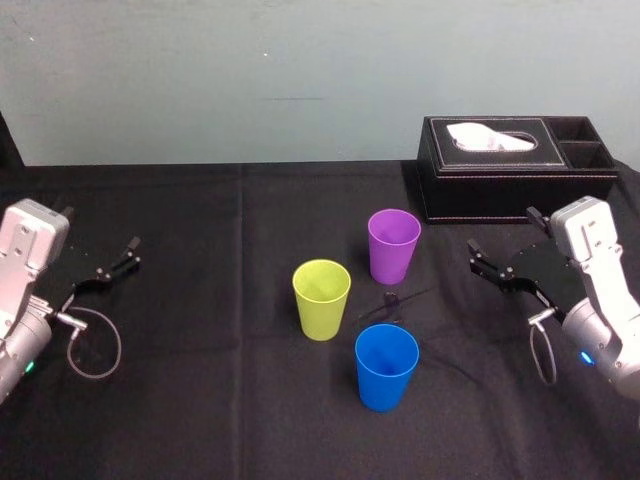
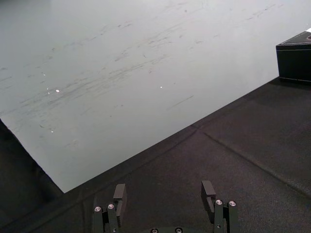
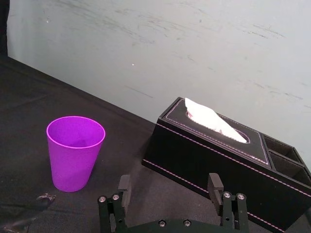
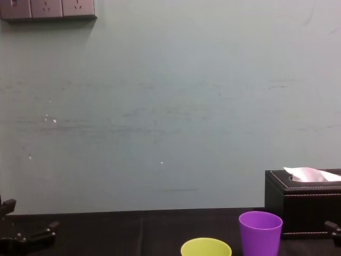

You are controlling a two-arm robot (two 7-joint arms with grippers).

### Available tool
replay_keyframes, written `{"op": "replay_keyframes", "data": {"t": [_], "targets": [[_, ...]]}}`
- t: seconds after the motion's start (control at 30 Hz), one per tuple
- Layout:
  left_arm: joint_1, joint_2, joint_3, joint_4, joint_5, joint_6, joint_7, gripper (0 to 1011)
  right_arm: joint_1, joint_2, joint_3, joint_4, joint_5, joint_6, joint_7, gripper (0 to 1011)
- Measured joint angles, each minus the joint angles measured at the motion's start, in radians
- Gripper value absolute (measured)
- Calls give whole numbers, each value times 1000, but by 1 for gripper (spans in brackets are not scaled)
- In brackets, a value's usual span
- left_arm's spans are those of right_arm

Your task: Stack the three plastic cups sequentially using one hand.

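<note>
The blue cup stands nearest the front edge of the tabletop, the yellow-green cup and purple cup behind it, all apart with mouths up for nesting, so my right tool hangs spread near the right edge while my left tool sits spread and idle by the left edge.

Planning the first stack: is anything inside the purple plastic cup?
Nothing shows inside the purple tapered plastic cup; its inner wall looks bare. Its near wall hides the bottom.

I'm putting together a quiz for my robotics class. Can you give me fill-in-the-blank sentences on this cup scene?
Nearest the tissue box stands the ___. Nearest the robot stands the ___. The left gripper and right gripper both have fingers ___.
Missing: purple cup; blue cup; open.
</note>
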Motion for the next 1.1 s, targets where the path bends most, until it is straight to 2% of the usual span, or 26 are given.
{"op": "replay_keyframes", "data": {"t": [1.1], "targets": [[0,0,0,0,0,0,0,1010,0,0,0,0,0,0,0,1003]]}}
